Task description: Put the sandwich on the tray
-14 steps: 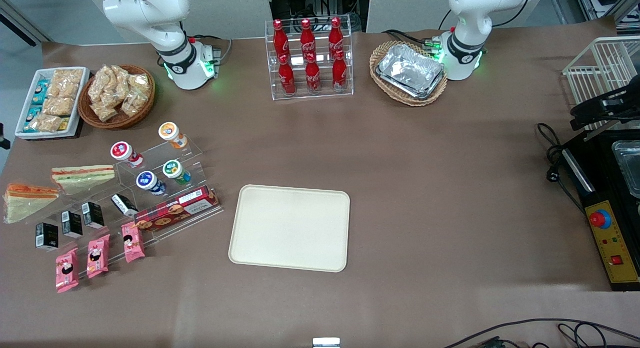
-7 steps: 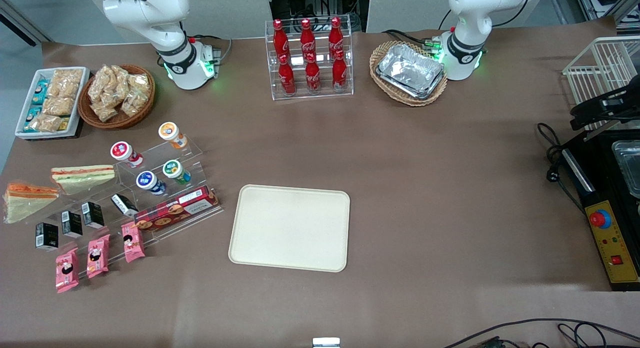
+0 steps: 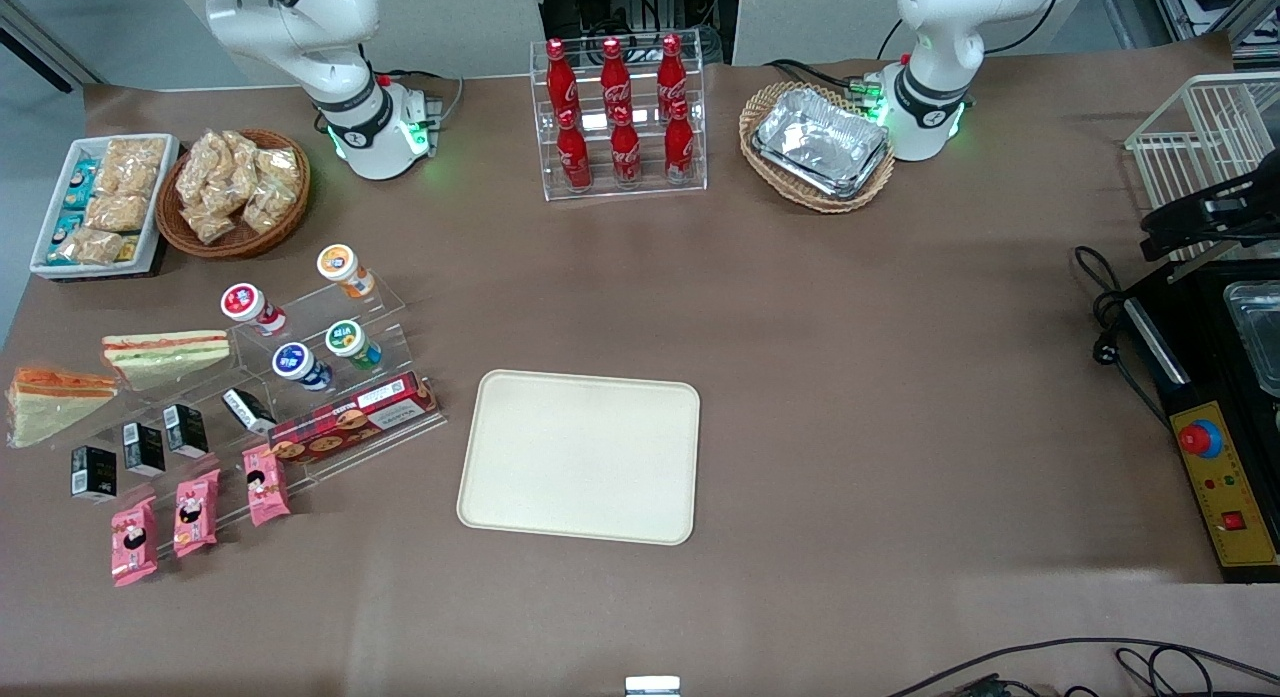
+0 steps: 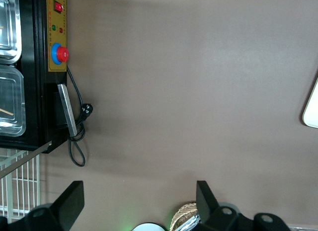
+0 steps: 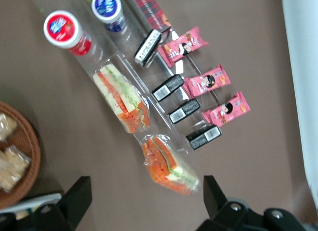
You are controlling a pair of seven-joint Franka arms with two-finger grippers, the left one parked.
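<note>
The sandwich (image 3: 55, 402), a clear-wrapped wedge with an orange top layer, lies on the table at the working arm's end, beside the acrylic display rack. It also shows in the right wrist view (image 5: 168, 165). The cream-beige tray (image 3: 578, 457) lies flat mid-table, with nothing on it; its rim shows in the left wrist view. My gripper (image 5: 144, 198) is out of the front view. It hovers high above the sandwich, open wide and empty, with the wedge between the lines of its two fingers.
A paler wedge with red-and-green filling (image 3: 165, 355) lies beside the sandwich, farther from the front camera. The acrylic rack (image 3: 330, 377) holds cups, black boxes, pink packets and a red biscuit box. A wicker snack basket (image 3: 232, 192) and a white snack dish (image 3: 100, 202) stand nearer the arm's base.
</note>
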